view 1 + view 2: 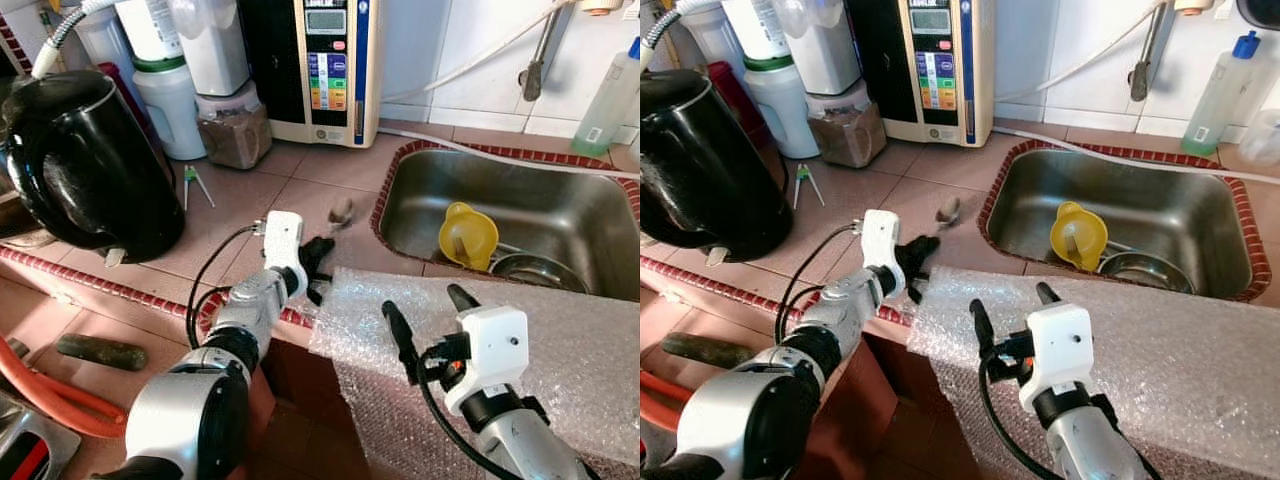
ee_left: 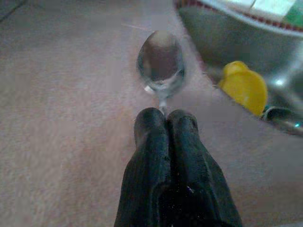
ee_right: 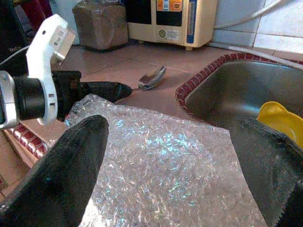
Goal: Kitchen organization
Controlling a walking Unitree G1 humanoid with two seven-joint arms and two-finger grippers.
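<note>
Left wrist view: a spoon is being pinched by its handle in the closed left gripper, bowl pointing straight ahead over the countertop; the right gripper is being held open above bubble wrap.

Quick count of the counter and sink

One spoon, one black kettle, one yellow funnel, one bubble wrap sheet, two grippers.
</note>
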